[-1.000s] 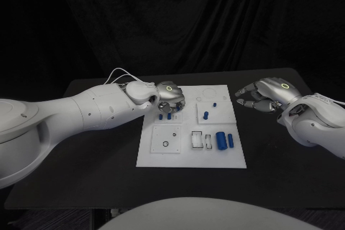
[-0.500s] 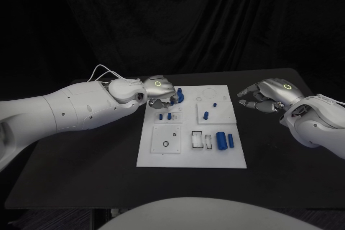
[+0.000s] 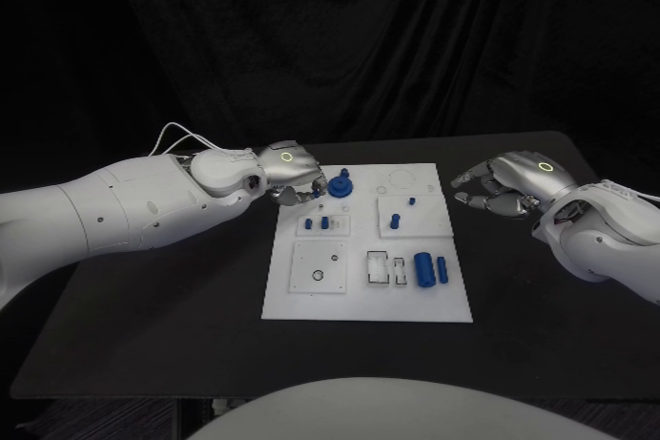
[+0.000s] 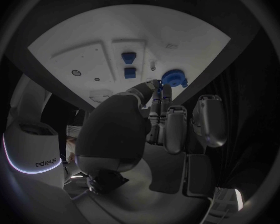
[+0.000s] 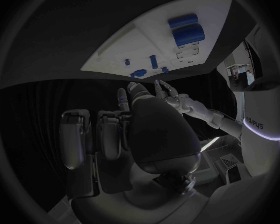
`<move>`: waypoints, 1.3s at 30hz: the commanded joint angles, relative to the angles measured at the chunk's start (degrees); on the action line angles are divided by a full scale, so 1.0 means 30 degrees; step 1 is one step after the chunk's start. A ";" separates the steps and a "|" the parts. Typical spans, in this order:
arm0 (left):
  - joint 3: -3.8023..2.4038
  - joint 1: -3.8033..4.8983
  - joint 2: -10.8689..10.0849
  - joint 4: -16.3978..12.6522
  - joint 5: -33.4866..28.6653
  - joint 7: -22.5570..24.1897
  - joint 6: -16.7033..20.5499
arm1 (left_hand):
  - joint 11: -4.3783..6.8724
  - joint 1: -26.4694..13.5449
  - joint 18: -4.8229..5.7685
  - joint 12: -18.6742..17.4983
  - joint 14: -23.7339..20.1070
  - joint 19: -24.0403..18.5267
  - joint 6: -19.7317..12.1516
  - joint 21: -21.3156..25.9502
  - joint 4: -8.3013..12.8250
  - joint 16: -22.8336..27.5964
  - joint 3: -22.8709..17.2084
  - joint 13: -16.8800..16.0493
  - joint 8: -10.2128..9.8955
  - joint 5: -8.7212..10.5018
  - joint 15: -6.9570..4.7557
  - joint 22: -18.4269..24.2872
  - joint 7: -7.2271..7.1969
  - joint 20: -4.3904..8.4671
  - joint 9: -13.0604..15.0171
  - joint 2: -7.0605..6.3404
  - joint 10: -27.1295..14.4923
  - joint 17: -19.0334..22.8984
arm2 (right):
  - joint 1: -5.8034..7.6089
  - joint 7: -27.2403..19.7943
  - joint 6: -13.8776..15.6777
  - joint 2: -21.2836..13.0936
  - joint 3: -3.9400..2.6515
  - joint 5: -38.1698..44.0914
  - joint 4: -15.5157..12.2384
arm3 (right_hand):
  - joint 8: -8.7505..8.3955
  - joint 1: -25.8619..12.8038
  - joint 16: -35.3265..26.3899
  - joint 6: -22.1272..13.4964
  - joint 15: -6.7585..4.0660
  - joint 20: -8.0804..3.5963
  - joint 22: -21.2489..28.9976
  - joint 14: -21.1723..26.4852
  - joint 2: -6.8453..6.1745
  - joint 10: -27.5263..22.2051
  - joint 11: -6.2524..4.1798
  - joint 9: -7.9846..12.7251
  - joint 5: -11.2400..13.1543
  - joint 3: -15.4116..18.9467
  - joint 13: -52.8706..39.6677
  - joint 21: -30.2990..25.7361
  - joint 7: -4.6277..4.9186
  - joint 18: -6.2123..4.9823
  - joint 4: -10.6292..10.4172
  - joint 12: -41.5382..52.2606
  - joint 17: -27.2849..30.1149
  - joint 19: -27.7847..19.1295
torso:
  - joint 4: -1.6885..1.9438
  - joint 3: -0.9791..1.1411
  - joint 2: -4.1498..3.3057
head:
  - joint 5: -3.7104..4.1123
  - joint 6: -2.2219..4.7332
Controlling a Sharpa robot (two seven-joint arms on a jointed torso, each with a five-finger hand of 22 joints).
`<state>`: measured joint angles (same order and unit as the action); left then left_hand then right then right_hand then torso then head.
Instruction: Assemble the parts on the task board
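Small blue part (image 3: 340, 185) pinched by left hand (image 3: 295, 176), clearer at left wrist, right hand (image 3: 504, 184) released.

White task board (image 3: 366, 297) lies flat, mid-worktop. Blue gear-like part (image 3: 340, 185) sits at its far left corner. Two blue cylinders (image 3: 430, 268) lie in its near right area.

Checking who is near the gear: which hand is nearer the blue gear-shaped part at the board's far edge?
Left. The left hand holds a small blue part at its fingertips above the task board. The right hand hovers off the board's right side, well apart from it.
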<state>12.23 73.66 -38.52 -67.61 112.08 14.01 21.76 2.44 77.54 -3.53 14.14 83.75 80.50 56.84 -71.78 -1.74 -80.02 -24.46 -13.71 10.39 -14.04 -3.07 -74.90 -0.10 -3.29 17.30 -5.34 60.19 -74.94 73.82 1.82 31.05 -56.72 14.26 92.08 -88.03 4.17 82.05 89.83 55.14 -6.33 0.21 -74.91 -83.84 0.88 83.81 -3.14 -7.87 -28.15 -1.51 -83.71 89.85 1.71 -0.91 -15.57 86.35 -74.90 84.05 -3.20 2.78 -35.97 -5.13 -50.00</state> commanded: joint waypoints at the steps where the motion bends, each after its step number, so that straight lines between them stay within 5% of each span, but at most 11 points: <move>1: -0.0010 -0.0171 0.0171 0.0151 0.0160 0.0045 -0.0358 | 0.0032 -0.0009 -0.0082 -0.0062 0.0053 0.0007 -0.0102 0.0044 -0.0013 0.0070 -0.0094 0.0035 -0.0155 0.0172 -0.0014 -0.3318 -0.0045 0.0017 -0.0039 -0.0170 0.0095 -0.0105 | -0.0065 0.0428 -0.0060 0.0014 -0.0017 0.0031 -0.0028 | -0.0105 0.0275 0.0056 0.0037 0.0108 0.0135 -0.5032 -0.2053 0.0015 0.1315 0.0000 0.0028 -0.0081 -0.0152 -0.0565 0.0050 0.0070 0.0303 -0.0002 -0.0055 -0.5032 0.1984 | 0.0135 0.0034 0.0017 | 0.0075 0.0001; 24: -0.0009 -0.0724 0.0834 0.0932 0.0160 0.0094 -0.1146 | 0.0023 -0.0097 -0.0101 -0.0111 0.0020 -0.0041 -0.0363 0.0163 -0.0059 0.0155 -0.0221 0.0052 -0.0411 0.0280 -0.0013 -0.3292 -0.0051 0.0018 -0.0115 -0.0209 0.0225 0.0007 | -0.0099 0.0429 -0.0216 0.0137 -0.0017 0.0031 0.0033 | -0.0105 0.0309 0.0056 0.0031 0.0114 0.0137 -0.5032 -0.2053 0.0032 0.1309 0.0006 0.0032 -0.0083 -0.0191 -0.0557 0.0050 0.0079 0.0303 0.0015 -0.0063 -0.5032 0.1984 | 0.0066 0.0048 0.0024 | -0.0124 0.0001; 39: -0.0011 -0.0914 0.1192 0.1330 0.0160 -0.0011 -0.0284 | 0.0042 -0.0104 -0.0081 -0.0101 0.0039 0.0012 -0.0384 0.0071 -0.0070 0.0133 -0.0270 0.0045 -0.0461 0.0240 -0.0018 -0.3320 -0.0059 0.0019 -0.0126 -0.0184 0.0305 -0.0024 | -0.0130 0.0420 -0.0257 0.0132 -0.0017 0.0031 0.0040 | -0.0103 0.0322 0.0056 0.0031 0.0116 0.0138 -0.5031 -0.2053 0.0040 0.1309 0.0008 0.0033 -0.0084 -0.0205 -0.0559 0.0049 0.0081 0.0303 0.0022 -0.0062 -0.5032 0.1983 | 0.0075 0.0030 0.0024 | -0.0102 0.0001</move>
<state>12.23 71.08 -35.11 -63.67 112.09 13.92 19.74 2.69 77.33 -3.52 14.13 83.75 80.50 56.19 -71.55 -1.88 -79.81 -24.95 -13.52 9.31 -13.55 -3.07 -74.93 -0.30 -3.29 16.98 -5.55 60.76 -74.92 73.60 1.86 30.38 -56.30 14.25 92.06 -87.93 4.17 82.56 89.83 55.14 -6.33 0.21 -74.93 -83.84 0.98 83.62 -2.95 -7.83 -28.14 -1.83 -83.73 89.85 1.71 -0.91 -15.56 86.50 -74.91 84.05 -2.96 2.90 -35.88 -5.36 -50.00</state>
